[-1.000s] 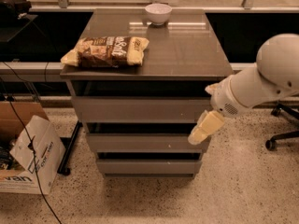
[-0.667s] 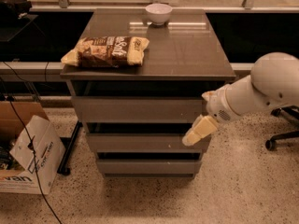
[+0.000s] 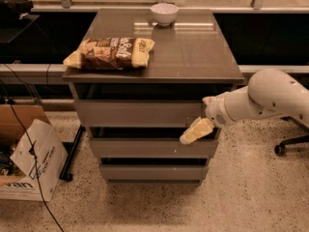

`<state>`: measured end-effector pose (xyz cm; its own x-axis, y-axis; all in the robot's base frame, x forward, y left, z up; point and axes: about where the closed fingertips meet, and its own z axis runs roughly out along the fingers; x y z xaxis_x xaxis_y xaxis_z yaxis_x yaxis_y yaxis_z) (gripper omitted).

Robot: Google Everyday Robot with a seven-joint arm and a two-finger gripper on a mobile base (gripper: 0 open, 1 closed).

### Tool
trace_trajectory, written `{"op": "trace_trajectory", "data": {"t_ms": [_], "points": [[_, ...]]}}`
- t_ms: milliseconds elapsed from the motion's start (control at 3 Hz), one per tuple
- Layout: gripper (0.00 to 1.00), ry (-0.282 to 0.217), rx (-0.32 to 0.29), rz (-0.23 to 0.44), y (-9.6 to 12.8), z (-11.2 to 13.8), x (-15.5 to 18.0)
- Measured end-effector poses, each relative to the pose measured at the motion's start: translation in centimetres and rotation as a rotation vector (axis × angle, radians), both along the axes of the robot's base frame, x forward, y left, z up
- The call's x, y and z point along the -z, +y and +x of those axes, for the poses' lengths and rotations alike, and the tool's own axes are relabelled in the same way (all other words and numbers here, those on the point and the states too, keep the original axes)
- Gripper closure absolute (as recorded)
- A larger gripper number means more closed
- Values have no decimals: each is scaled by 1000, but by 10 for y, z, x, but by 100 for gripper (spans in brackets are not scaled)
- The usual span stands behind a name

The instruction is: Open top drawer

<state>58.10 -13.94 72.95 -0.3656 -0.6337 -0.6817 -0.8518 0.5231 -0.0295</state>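
The cream gripper — spread open — sits at the lower right edge of the flat grey-brown top drawer, just under the tabletop, and may slip off that handleless front.

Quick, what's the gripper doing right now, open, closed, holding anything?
Gripper: open, holding nothing; it sits at the right end of the top drawer, just under its front panel.

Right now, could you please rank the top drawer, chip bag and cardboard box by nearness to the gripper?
Gripper at cabinet's front right.
1. Top drawer, beside it.
2. Chip bag, tabletop left.
3. Cardboard box, floor far left.
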Motion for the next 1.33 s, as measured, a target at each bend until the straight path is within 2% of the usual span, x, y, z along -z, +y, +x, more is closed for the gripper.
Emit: {"op": "trace_trajectory", "data": {"t_ms": [1000, 1333], "points": [[0, -13, -75, 45, 42, 63, 22], [18, 30, -95, 50, 52, 71, 39]]}}
